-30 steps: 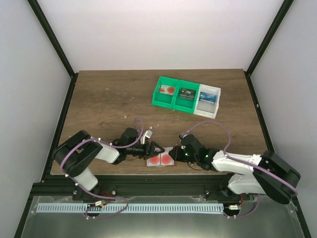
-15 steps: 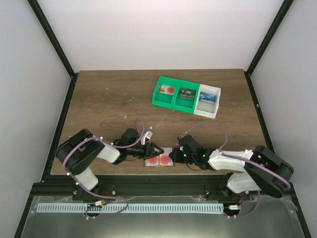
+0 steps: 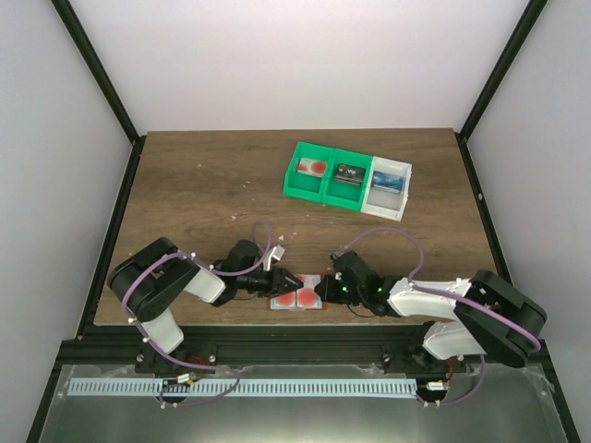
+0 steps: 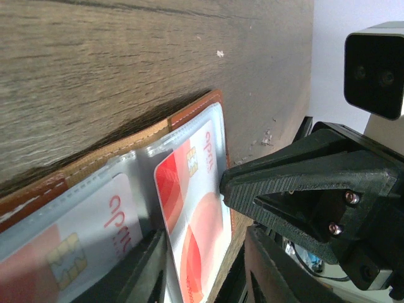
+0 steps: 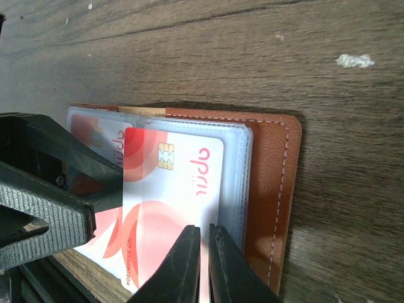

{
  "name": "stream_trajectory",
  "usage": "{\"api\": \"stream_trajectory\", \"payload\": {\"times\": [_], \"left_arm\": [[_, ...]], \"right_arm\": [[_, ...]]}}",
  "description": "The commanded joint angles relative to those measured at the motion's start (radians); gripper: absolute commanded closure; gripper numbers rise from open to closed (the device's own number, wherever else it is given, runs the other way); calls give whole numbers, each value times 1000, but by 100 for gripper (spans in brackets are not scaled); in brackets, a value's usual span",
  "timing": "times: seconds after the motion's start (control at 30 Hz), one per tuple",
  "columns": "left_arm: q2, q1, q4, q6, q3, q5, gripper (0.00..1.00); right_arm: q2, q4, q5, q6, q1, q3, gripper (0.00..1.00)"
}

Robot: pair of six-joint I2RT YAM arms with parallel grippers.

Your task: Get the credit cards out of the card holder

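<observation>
The reddish-brown card holder (image 3: 297,298) lies open near the table's front edge, between both grippers; it also shows in the right wrist view (image 5: 271,189) and the left wrist view (image 4: 189,113). A white card with red round marks (image 5: 170,196) sticks partly out of its right clear pocket. My right gripper (image 5: 205,249) is shut on that card's near edge. A second white and red card (image 4: 95,221) sits in the left pocket. My left gripper (image 4: 205,271) is open, its fingers low over the holder on either side of the gripped card (image 4: 196,214). No blue card shows in the holder.
Two joined green bins (image 3: 319,173) and a white bin (image 3: 388,187) stand at the back right, each with a card inside. The table's front edge runs just below the holder. The two grippers (image 3: 288,281) (image 3: 319,288) nearly touch tip to tip.
My right arm has shifted left and its gripper has closed in on the holder's right side. My left gripper has partly closed over the holder. The holder has stayed put.
</observation>
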Motion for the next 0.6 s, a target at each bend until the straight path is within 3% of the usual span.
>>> {"api": "stream_trajectory", "payload": {"times": [0.0,0.27,0.57], "left_arm": [[23,4,1,7,0,-6,66],[33,3,35,-12,-8,6,74],[31,3,35,-14,-13,8,97]], "right_arm": [[17,-6,-9,-5,3,3,93],[22,9,-13,-4,3,-5,94],[22,11,-8,2,3,-11,94]]}}
